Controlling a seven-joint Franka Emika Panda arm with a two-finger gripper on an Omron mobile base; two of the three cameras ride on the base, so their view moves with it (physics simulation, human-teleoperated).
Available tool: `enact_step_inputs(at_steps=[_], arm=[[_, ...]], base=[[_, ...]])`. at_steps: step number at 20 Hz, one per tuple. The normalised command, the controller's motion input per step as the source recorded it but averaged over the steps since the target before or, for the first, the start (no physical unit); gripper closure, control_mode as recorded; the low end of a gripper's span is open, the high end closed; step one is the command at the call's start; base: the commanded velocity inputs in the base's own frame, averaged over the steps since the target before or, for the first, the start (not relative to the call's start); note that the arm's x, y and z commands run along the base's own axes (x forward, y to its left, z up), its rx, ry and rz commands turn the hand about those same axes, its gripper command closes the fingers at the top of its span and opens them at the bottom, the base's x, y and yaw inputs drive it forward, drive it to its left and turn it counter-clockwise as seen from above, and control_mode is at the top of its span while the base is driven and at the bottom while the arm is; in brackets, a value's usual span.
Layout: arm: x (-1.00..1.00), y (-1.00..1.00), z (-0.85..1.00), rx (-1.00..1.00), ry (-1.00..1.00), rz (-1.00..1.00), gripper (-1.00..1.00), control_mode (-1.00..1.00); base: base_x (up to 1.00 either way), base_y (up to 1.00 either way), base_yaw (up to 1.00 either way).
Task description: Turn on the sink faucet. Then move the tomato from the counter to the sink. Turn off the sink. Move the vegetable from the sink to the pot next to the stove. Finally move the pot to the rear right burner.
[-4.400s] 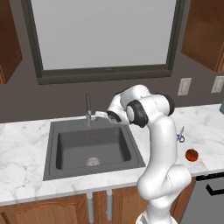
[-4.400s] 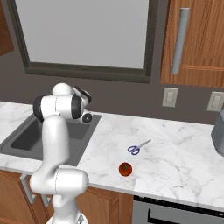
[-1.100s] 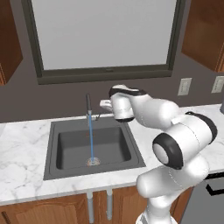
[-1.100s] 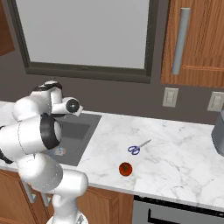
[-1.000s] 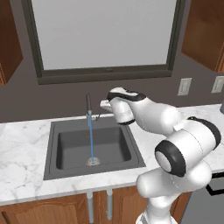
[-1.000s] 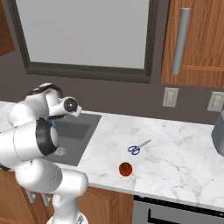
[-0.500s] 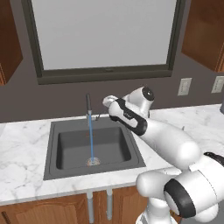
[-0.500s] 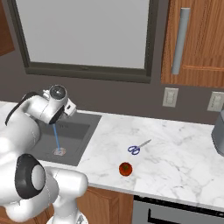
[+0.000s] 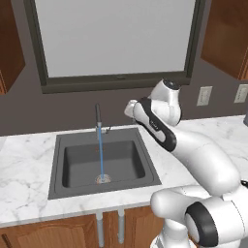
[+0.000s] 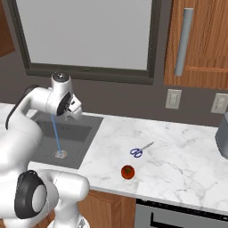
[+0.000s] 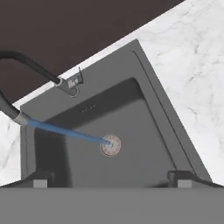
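Blue water runs from the dark faucet [image 9: 98, 117] into the sink [image 9: 58, 167] and lands on the drain [image 11: 110, 145]. The faucet [image 11: 27, 70] and its small handle [image 11: 72, 83] stand at the basin's back rim. My gripper [image 9: 130, 109] hovers above the sink's right rear corner, clear of the faucet. It is open, and its fingertips [image 11: 42, 179] stand far apart with nothing between them. The red tomato [image 10: 128, 172] lies on the marble counter right of the sink [image 10: 84, 138], far from my gripper [image 10: 75, 115].
Blue-handled scissors [image 10: 140, 150] lie on the counter just behind the tomato. A grey object [image 10: 223, 138] is cut off by the right edge; I cannot tell whether it is the pot. A window and wooden cabinets [image 10: 196, 40] line the back wall.
Water flows now, where 4.4 s ago the faucet was dry. Over the last second my arm has swung its elbow right and drawn the hand back from the faucet handle.
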Motion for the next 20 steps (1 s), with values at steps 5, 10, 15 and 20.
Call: enact_step_inputs(at_steps=[5,10,15,20], arm=[[-0.4,-0.64,-0.3,-0.02,0.15,0.0,-1.0,-1.0],[-0.43,-0.62,-0.42,-0.03,0.11,0.0,-1.0,-1.0],[-0.17,-0.37,-0.56,-0.13,0.01,-0.02,-1.0,-1.0],[-0.01,-0.42,-0.45,-0.16,0.0,0.0,-1.0,-1.0]], base=[[0.0,0.0,0.0],[0.0,0.0,0.0],[0.0,0.0,0.0],[0.0,0.0,0.0]])
